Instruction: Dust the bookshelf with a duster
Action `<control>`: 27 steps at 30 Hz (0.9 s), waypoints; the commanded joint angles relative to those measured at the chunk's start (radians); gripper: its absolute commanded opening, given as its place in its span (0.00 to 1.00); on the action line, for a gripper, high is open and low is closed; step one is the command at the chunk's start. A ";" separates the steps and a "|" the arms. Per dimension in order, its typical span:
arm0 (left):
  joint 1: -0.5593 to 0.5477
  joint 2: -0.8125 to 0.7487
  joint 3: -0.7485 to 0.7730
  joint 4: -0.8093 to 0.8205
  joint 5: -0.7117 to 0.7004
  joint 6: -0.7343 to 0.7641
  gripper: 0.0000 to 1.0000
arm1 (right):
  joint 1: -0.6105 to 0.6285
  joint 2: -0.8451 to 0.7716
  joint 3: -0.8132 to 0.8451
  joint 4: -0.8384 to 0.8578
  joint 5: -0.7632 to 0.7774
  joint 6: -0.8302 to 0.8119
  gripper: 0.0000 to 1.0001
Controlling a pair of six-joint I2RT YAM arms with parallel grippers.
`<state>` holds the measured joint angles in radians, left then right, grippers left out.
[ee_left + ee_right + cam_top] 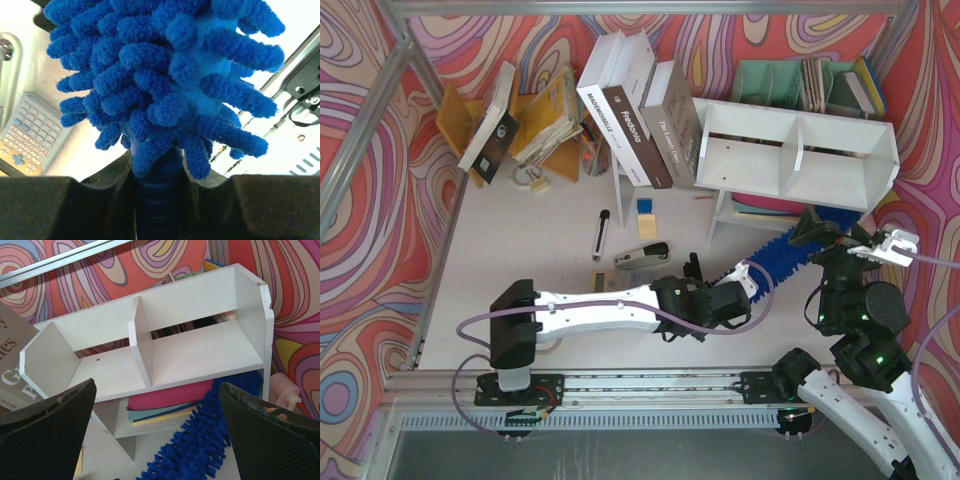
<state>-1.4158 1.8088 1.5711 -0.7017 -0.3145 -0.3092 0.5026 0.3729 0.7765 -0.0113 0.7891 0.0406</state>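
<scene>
Left end effector [160, 192] clamps the duster [165, 75] by its handle. The duster's tip hides under the bookshelf [200, 355]. Right end effector [157, 390] gapes apart.

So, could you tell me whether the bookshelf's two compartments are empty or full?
Empty: the right wrist view shows only bare white boards inside the bookshelf.

Bright even light, soft shadows; left wrist view overexposed behind duster [165, 100].
</scene>
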 commanded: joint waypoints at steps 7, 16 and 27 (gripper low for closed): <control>-0.002 0.001 0.037 0.011 -0.014 0.002 0.00 | -0.004 -0.009 -0.007 0.039 0.019 -0.021 0.99; 0.008 -0.142 -0.089 0.209 -0.044 -0.026 0.00 | -0.004 -0.008 -0.007 0.037 0.017 -0.021 0.99; 0.024 -0.141 -0.155 0.162 -0.167 -0.169 0.00 | -0.004 -0.012 -0.008 0.033 0.013 -0.018 0.99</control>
<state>-1.4052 1.7206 1.4559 -0.6090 -0.3775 -0.3943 0.5026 0.3729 0.7765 -0.0109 0.7891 0.0406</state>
